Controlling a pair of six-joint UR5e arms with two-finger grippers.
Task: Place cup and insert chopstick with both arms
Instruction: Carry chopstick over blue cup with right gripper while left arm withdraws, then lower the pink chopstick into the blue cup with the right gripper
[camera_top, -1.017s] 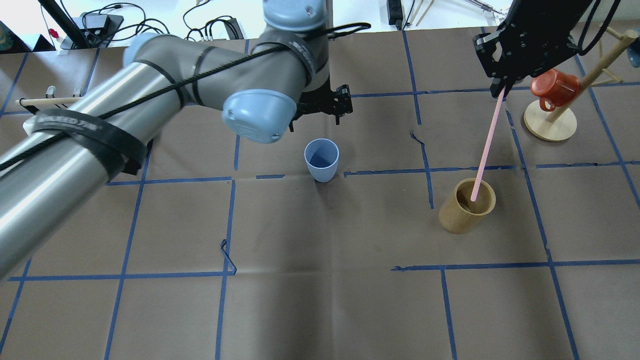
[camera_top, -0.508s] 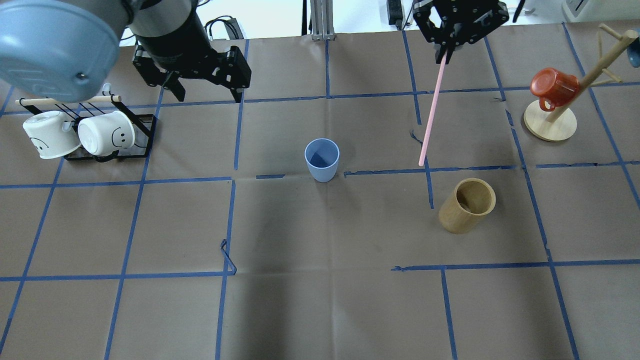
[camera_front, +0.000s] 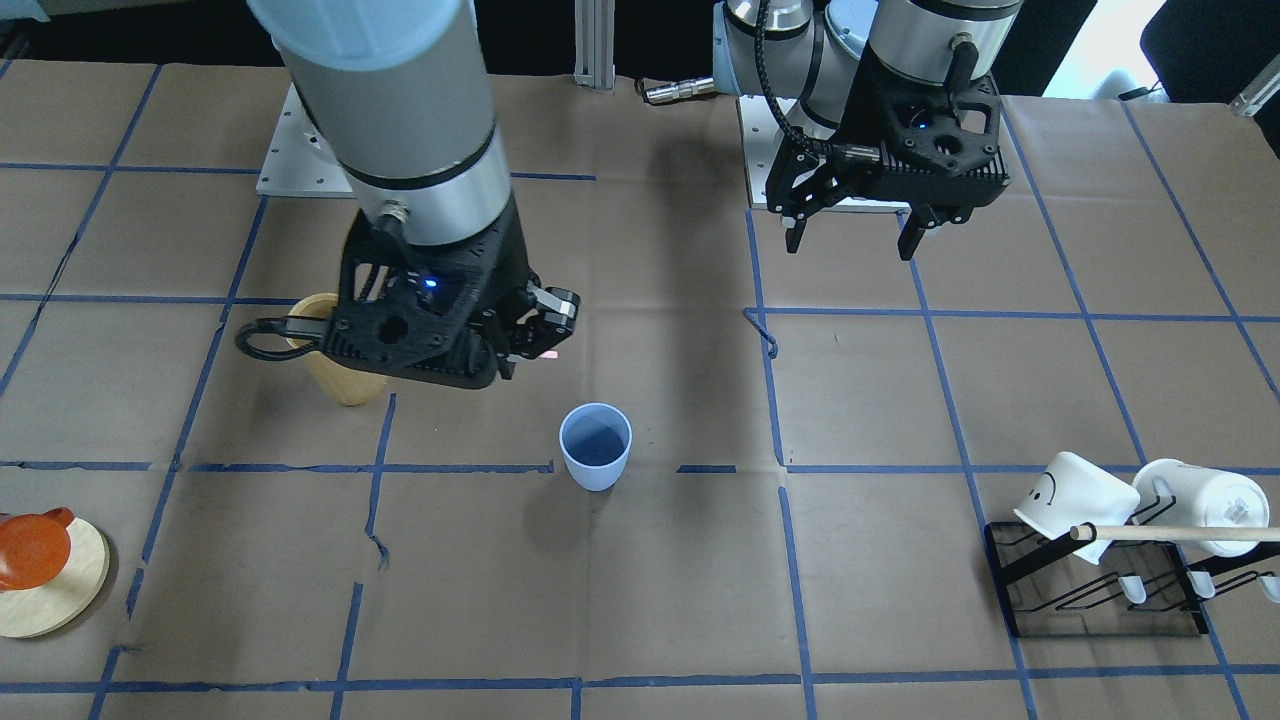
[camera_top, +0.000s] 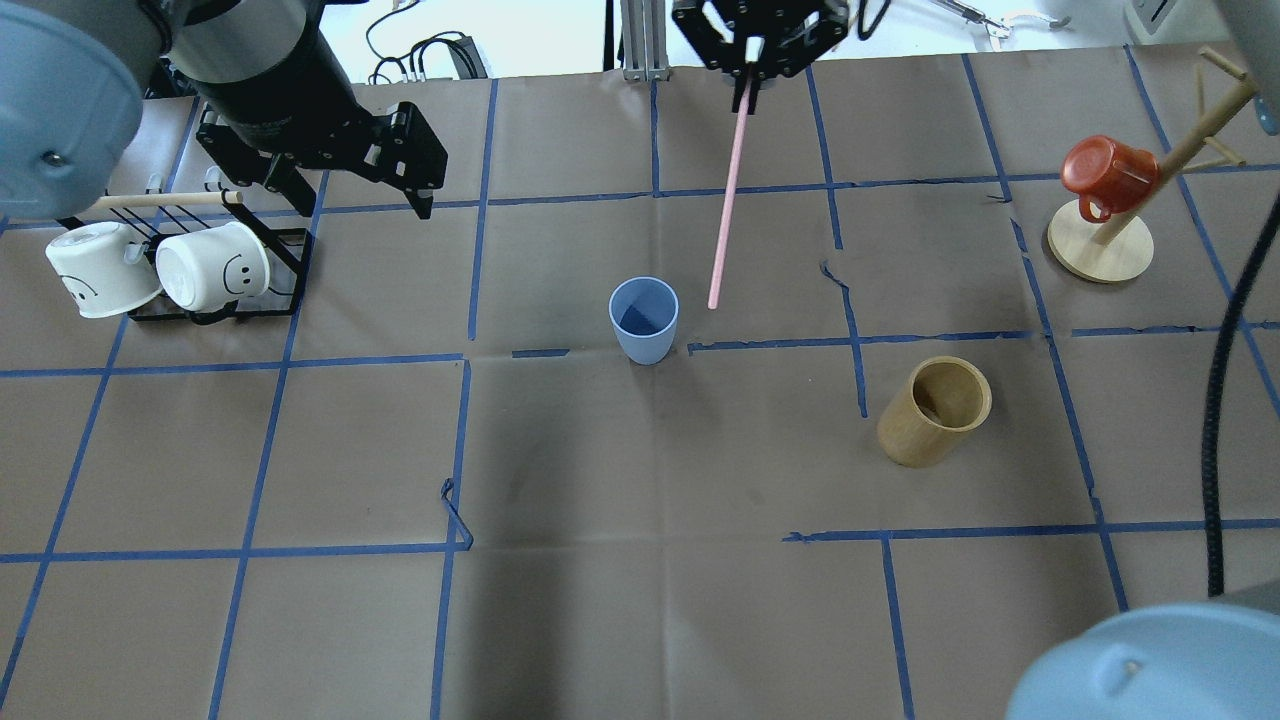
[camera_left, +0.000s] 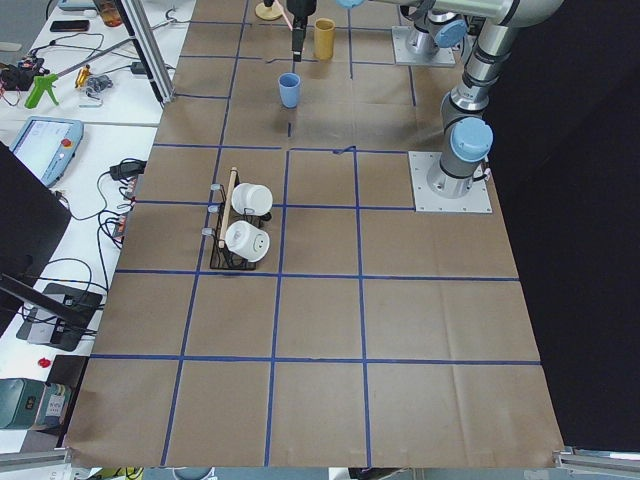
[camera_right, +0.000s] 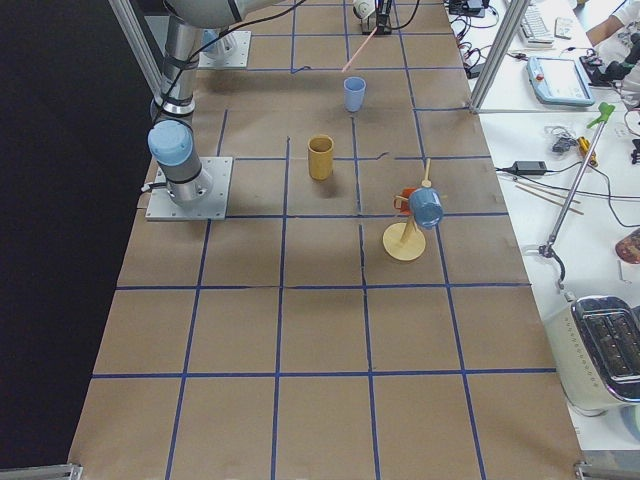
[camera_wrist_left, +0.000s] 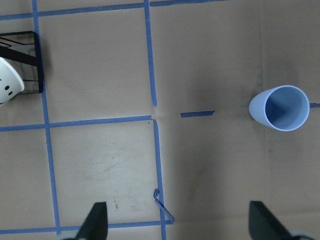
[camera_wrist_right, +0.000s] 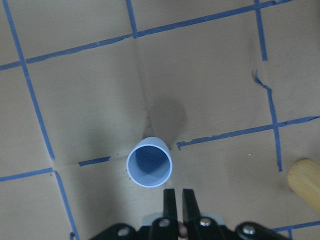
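Pink chopstick (camera_top: 725, 200), likely light and stiff, pinched at top end by right gripper (camera_top: 747, 75), tip just beside upright cup (camera_top: 643, 320); left gripper (camera_front: 852, 238) spread wide, empty, well apart from cup.

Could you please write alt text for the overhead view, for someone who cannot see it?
The right hand holds a pink chopstick pointing down, its tip showing just right of an upright blue cup. The left hand hangs open near a rack of white mugs.

Even bright lighting, soft shadows on paper, near arm parts blurred
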